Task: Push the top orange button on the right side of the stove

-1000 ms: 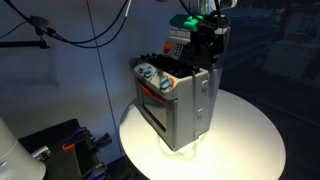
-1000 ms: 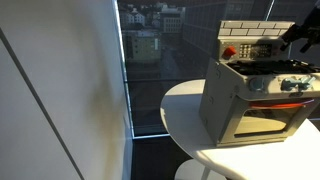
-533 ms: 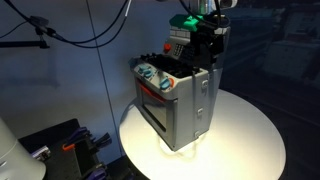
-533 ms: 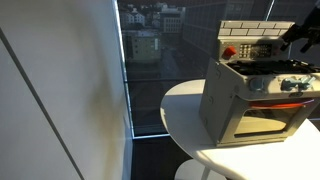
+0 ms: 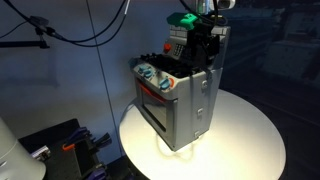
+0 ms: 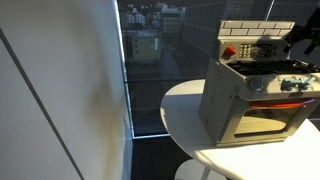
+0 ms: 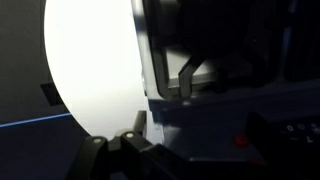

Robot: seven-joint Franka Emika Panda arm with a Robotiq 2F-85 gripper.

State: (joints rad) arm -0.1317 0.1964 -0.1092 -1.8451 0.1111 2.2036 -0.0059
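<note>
The grey toy stove (image 5: 178, 100) stands on a round white table (image 5: 250, 140), with its red-framed oven window and pale brick-pattern back panel showing in an exterior view (image 6: 255, 95). My gripper (image 5: 205, 42) hangs at the stove's back top corner, above the side with the grey latch (image 5: 203, 95). In the wrist view the stove's side and latch (image 7: 190, 75) show on the right, very dark. A small reddish-orange spot (image 7: 240, 141) shows low on the dark surface. One gripper finger (image 7: 118, 150) shows at the bottom left. I cannot tell how the jaws stand.
Cables hang at the back left (image 5: 90, 30). Dark equipment sits on the floor beside the table (image 5: 60, 145). A large window with a city view lies behind the table (image 6: 150, 50). A white wall panel fills the left (image 6: 50, 90).
</note>
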